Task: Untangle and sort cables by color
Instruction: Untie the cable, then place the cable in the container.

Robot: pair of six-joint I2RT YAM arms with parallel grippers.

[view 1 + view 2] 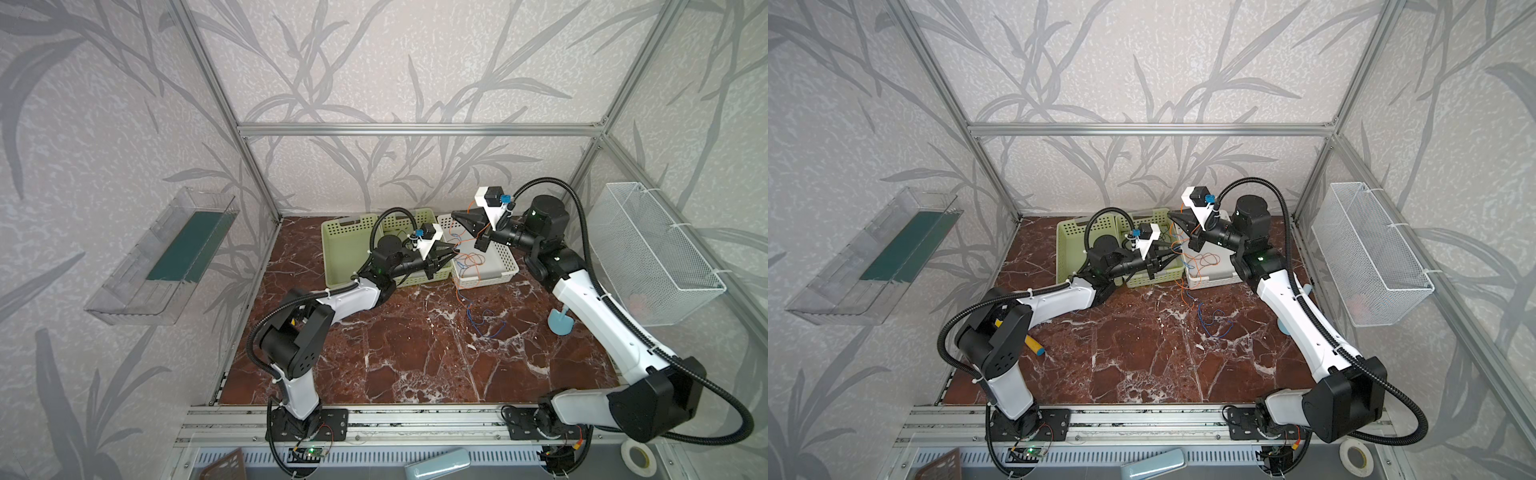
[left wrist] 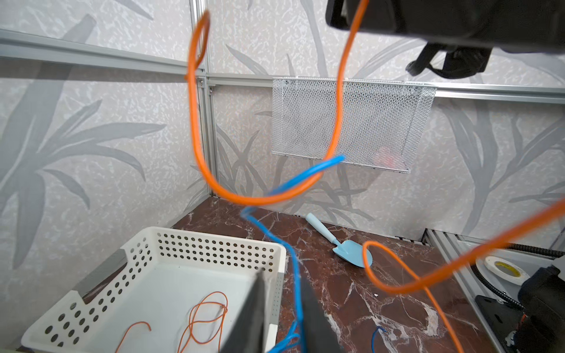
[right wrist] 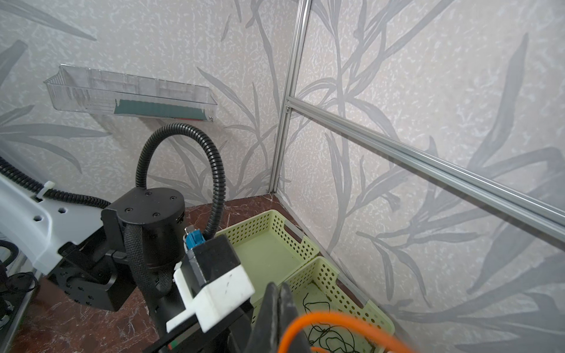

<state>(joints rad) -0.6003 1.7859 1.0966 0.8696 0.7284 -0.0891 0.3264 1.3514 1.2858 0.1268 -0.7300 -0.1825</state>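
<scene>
Two pincers, only the right closed: left pincer (image 1: 454, 250) is closing on a blue cable (image 2: 294, 275), and right pincer (image 3: 278, 287) grips an orange cable (image 2: 260, 201) slung between them. Three baskets: two green baskets (image 1: 345, 257), one white basket (image 2: 214, 244). Orange loops (image 2: 211, 293) lie in the white basket, black cables (image 3: 324, 333) in one green. Blue-orange tangle (image 1: 482, 328) trails onto tabletop (image 1: 415, 365). Exact cable count unclear.

Red-brown marble surface (image 1: 415, 357), small blue shovel (image 2: 348, 252) lying near its right edge, white mesh basket (image 1: 665, 266) on right wall, clear tray (image 1: 124, 299) holding green sheet (image 1: 187, 245) on left wall, tape roll (image 1: 636, 457) off the surface at front.
</scene>
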